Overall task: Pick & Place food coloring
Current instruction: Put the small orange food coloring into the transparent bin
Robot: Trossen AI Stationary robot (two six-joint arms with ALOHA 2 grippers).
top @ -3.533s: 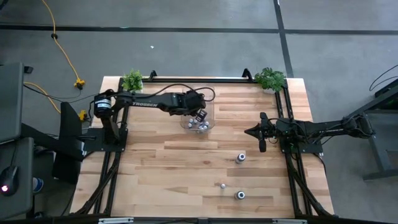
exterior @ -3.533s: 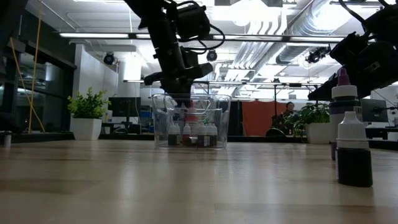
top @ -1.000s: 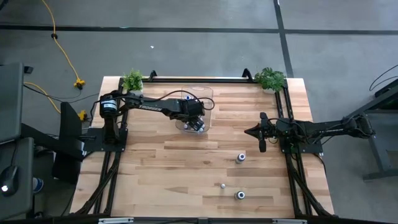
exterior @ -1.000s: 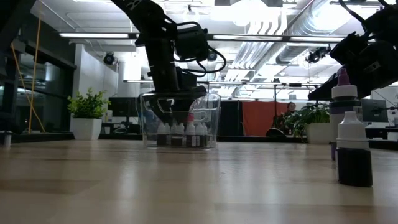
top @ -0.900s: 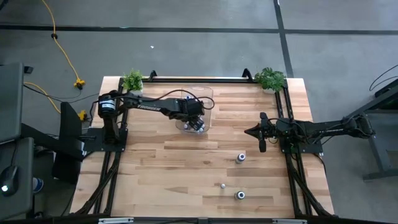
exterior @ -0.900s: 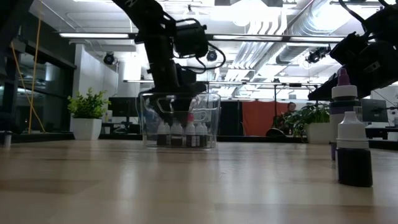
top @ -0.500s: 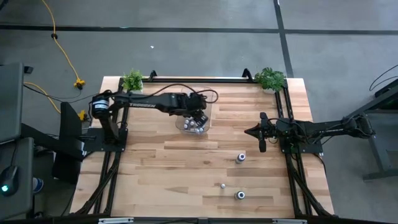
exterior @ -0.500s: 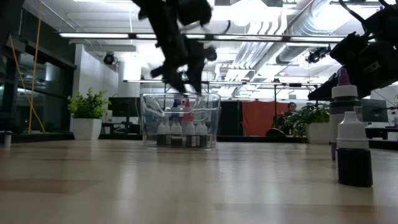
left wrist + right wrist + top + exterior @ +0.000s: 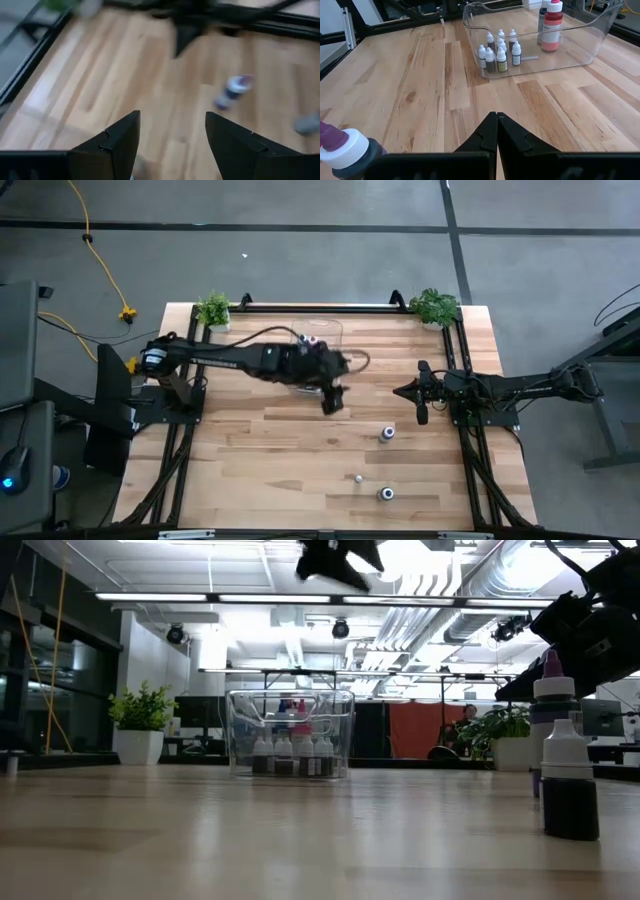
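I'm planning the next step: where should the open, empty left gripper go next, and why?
Probably across to the nearest loose white-capped small bottle and down over it: the left gripper hangs open and empty above bare wood, short of that bottle, which stands outside the clear plastic bin.

The left wrist view is smeared by motion: a small bottle [image 9: 233, 91] on the wood is seen only as a purple-and-white streak, and a grey shape [image 9: 308, 122] at the picture's edge is cut off and cannot be identified. In the low view the left gripper [image 9: 338, 562] is cropped by the top edge, so its fingers cannot be made out. In the right wrist view a purple-tipped bottle [image 9: 346, 146] is cut off at the corner. In the high view the bin [image 9: 322, 333] is largely covered by the left arm, and three bottles [image 9: 386, 434] on the table are too small for colours to be told.
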